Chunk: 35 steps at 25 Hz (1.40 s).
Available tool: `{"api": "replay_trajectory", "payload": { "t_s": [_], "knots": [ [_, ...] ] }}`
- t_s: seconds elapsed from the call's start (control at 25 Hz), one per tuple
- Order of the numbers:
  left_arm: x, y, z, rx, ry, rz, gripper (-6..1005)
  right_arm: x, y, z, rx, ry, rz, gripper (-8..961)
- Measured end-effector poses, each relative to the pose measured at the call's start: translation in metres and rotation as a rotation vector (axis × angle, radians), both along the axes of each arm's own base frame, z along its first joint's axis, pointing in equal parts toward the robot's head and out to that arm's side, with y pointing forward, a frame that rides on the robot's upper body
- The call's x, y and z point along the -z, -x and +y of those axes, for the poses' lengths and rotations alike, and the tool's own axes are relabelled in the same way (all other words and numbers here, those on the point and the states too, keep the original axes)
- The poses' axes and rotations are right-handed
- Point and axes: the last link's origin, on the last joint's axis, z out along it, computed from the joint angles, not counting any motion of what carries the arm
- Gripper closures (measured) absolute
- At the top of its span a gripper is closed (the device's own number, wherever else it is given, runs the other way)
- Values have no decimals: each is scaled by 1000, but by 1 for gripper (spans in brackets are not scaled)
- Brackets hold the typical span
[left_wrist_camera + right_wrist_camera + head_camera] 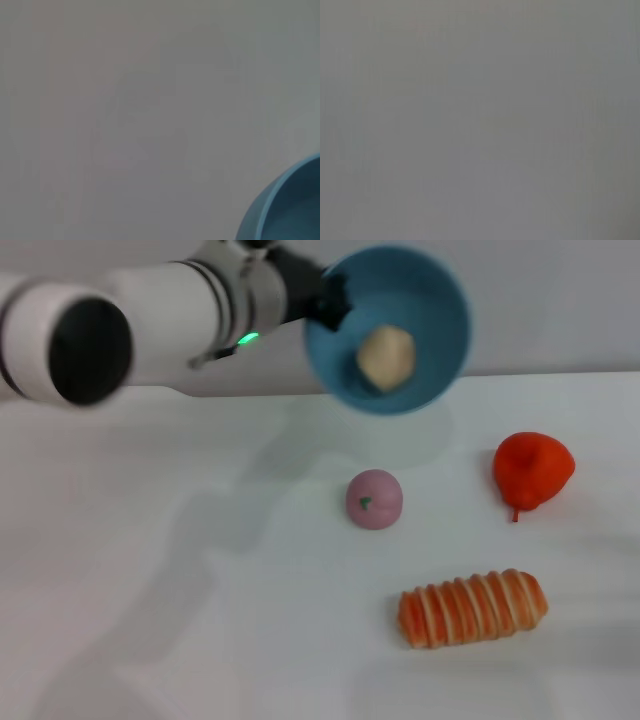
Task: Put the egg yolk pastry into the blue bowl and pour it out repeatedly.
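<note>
head view alone shows left gripper [328, 302] clamping tilted blue bowl [440, 300] holding egg yolk pastry [386, 358].

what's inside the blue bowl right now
The egg yolk pastry lies alone inside the blue bowl, which the left gripper holds tipped above the table. The gripper's fingers at the rim are mostly hidden.

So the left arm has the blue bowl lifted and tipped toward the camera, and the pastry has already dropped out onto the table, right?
Not quite. The left gripper does hold the blue bowl lifted and tipped toward the camera, but the pastry is inside the bowl, lying against its lower wall, not on the table. The head view shows this.
</note>
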Motion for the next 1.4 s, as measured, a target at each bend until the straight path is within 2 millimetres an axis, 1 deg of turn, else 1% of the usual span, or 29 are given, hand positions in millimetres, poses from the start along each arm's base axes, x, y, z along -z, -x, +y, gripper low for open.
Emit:
{"api": "replay_trajectory", "payload": {
  "t_s": [0.08,0.28,0.44,0.6,0.84,1.0,1.32,1.4],
  "knots": [
    [6,-11,-4,81,-31,-12,1000,1,0,0,0,1,2,338],
    [16,-33,-14,210,-62,-36,1000,2,1,1,-2,2,3,338],
    [18,-50,-24,324,-106,-66,1000,2,2,2,-4,2,4,338],
    [20,-61,-35,457,-172,-84,1000,2,3,4,-11,0,3,338],
    [29,-67,-52,611,-236,-118,999,0,7,7,-27,-4,0,338],
    [35,-71,-63,706,-275,-101,999,0,8,9,-31,-4,1,338],
    [38,-75,-68,774,-302,-98,1000,1,8,9,-30,-3,1,339],
    [43,-78,-75,813,-297,-110,1000,1,8,8,-30,-3,2,339]
  ]
}}
